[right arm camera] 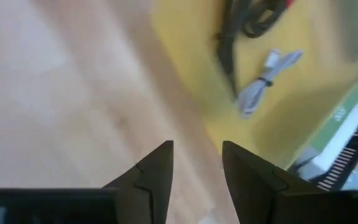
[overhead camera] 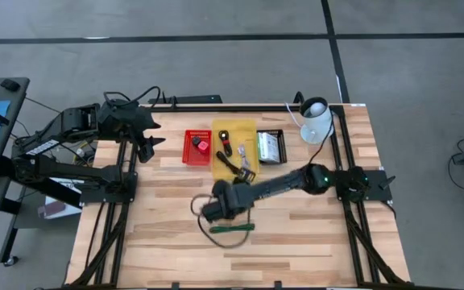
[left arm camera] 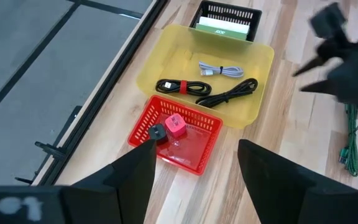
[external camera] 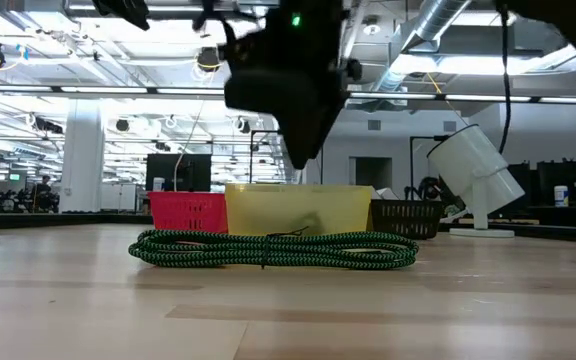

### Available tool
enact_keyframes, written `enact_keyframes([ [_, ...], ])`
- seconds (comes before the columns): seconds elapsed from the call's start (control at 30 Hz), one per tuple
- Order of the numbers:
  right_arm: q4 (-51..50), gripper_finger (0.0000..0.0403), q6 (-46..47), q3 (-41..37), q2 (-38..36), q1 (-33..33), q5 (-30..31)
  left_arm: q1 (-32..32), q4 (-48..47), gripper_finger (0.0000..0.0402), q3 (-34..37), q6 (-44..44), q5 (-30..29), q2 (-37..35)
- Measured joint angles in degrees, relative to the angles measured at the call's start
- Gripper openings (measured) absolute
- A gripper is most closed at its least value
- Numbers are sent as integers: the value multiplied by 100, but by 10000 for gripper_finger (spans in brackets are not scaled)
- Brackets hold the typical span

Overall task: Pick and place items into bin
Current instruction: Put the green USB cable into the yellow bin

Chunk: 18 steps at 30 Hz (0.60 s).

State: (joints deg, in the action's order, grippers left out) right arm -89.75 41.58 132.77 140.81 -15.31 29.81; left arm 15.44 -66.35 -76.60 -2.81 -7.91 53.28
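A coiled green cord [overhead camera: 230,229] [external camera: 273,248] lies flat on the wooden table near its middle. My right gripper [overhead camera: 218,199] [right arm camera: 197,155] hangs above the table between this cord and the yellow bin [overhead camera: 234,129]. It is open, slants down toward the bin, and has nothing between its fingers. The yellow bin holds black cords [left arm camera: 182,87] and a grey cable [left arm camera: 219,71] [right arm camera: 266,84]. The red bin [overhead camera: 190,157] holds a small red block [left arm camera: 174,124] and a small dark piece [left arm camera: 157,132]. My left gripper [overhead camera: 147,143] [left arm camera: 194,168] waits open, raised at the far left.
A black bin [overhead camera: 270,133] with a green-and-white box [left arm camera: 222,28] stands to the right of the yellow bin. A white lamp [overhead camera: 316,121] [external camera: 473,170] stands at the far right corner. Bare wood stretches from the cord to the table's near edge.
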Motion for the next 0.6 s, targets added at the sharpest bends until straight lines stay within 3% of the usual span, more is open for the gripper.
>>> enact_keyframes([
  [0.2, 229, 133, -16, 0, 0, -682, 10, 0, -2, 220, 0, 0, 1, 0],
  [0.47, 2159, 134, -1140, 0, 2, -1287, -413, 0, -2, 220, 0, 0, 1, 0],
  [0.6, 2534, 133, -1384, 0, 2, -1357, -687, 2, -4, 220, 0, 0, 1, 0],
])
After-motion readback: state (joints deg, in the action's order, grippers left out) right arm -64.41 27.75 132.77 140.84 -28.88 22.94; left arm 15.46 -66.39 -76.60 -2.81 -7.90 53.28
